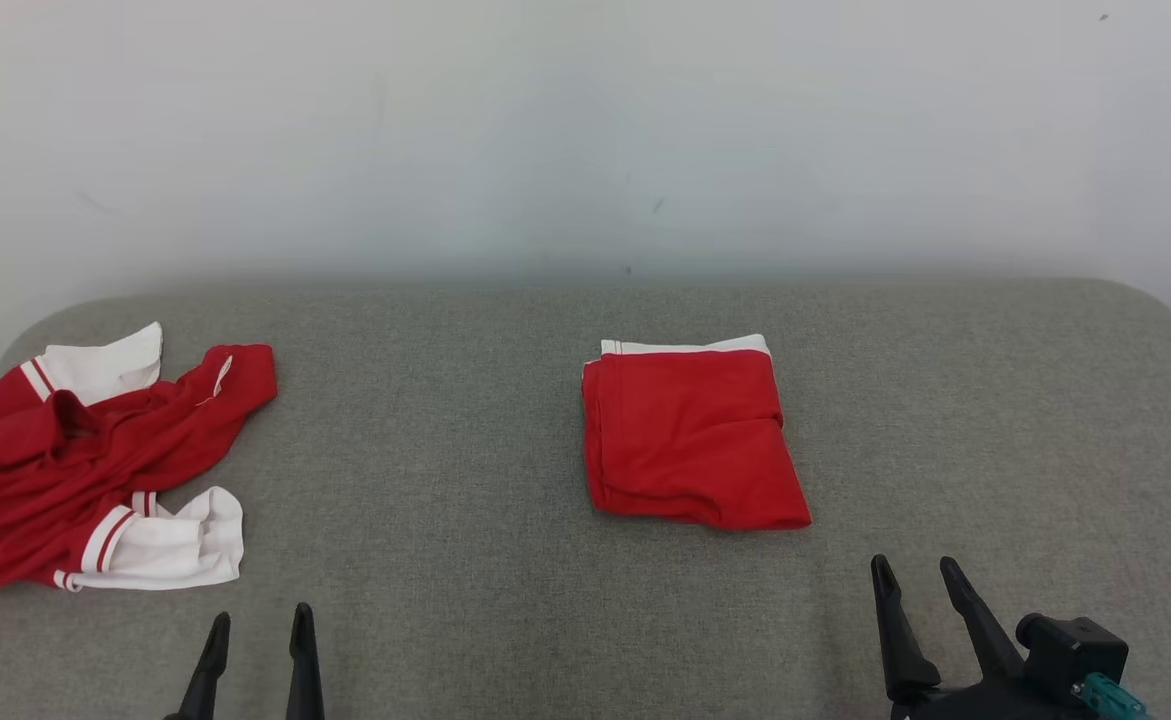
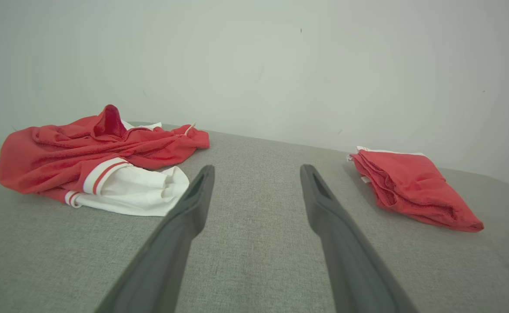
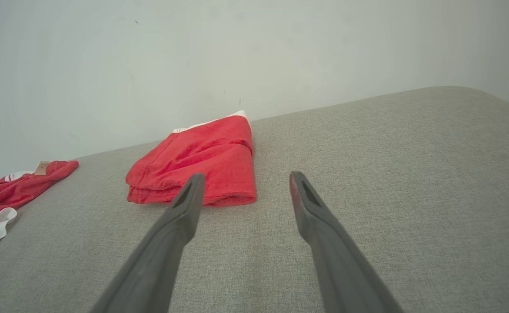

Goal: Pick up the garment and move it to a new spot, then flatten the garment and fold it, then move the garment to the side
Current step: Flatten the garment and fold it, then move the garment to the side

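Observation:
A crumpled red garment with white striped cuffs [image 1: 85, 470] lies at the far left of the grey padded surface [image 1: 445, 480]; the left wrist view has it at the left [image 2: 93, 161], and the right wrist view catches its edge [image 3: 15, 189]. A second red garment [image 1: 690, 435], folded into a neat rectangle with a white band at its far edge, rests near the middle [image 2: 410, 187] [image 3: 197, 163]. My left gripper [image 1: 260, 625] stands open near the front edge, nothing between its fingers [image 2: 256, 174]. My right gripper [image 1: 917, 575] is open and empty too, just in front of the folded piece [image 3: 243, 180].
A pale wall [image 1: 585, 130] rises right behind the surface's far edge. The surface's rounded corners show at far left and far right. Bare grey fabric stretches between the two garments and to the right of the folded one.

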